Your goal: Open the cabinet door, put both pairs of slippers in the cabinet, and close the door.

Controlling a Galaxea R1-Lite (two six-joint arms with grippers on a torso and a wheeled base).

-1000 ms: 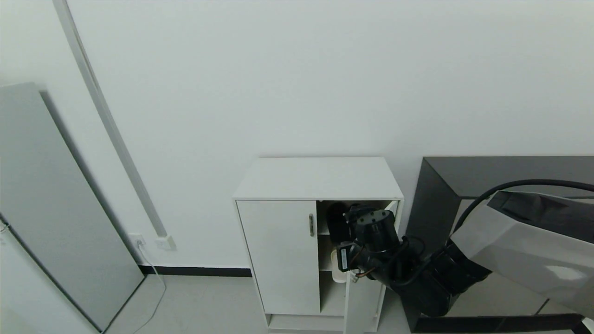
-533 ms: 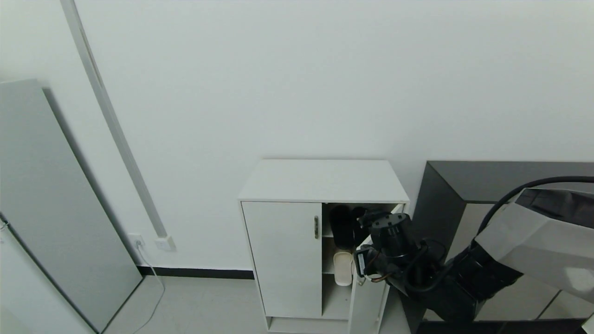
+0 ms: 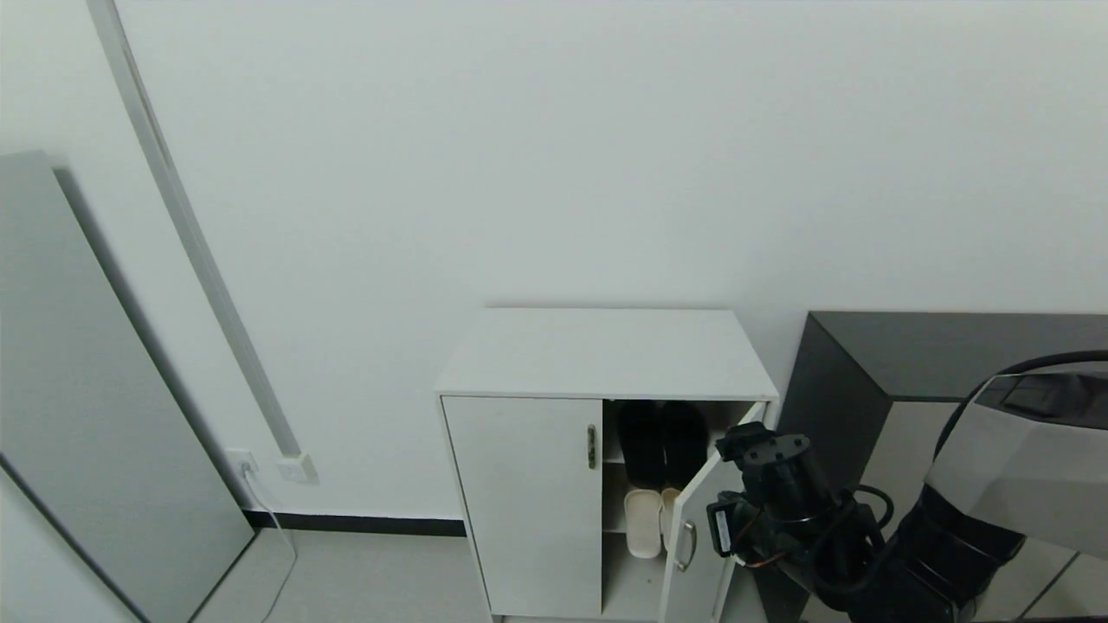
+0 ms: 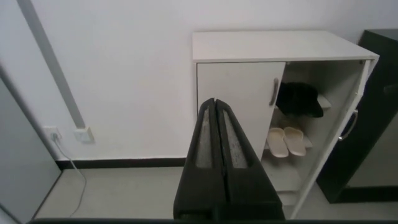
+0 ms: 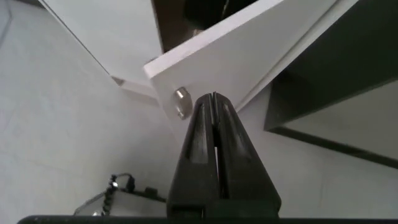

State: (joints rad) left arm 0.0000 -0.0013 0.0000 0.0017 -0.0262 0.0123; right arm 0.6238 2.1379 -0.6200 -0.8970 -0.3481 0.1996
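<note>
Two pairs of slippers already sit inside the white cabinet (image 3: 606,350): the black slippers (image 3: 662,441) on the upper shelf and the beige slippers (image 3: 642,523) side by side on the shelf below, both on the right half behind the open door. That leaves, as I judge it, only the closing. The right door (image 3: 697,510) stands swung partway out toward the robot, hinged on its right edge, while the left door (image 3: 524,493) is shut flush. The right gripper (image 5: 214,99) has its fingers pressed together with nothing between them, and it sits at the outer face of the right door, just beside the handle (image 3: 686,545); whether it touches the panel I cannot tell. Fingers closed into one blunt tip would suit pushing a flat door better than grasping. The left gripper (image 4: 216,106) is likewise closed and empty, held well back from the cabinet and pointing at its front, which keeps it out of the door's swing. A dark unit (image 3: 909,342) stands just to the right of the cabinet, so the right arm works in a tight corner between it and the door. Neither pair seems to stick out past the shelf fronts, so they should not block the door. Farther left, a grey panel (image 3: 86,389) leans on the wall near a socket (image 3: 297,468), well apart from the work.
</note>
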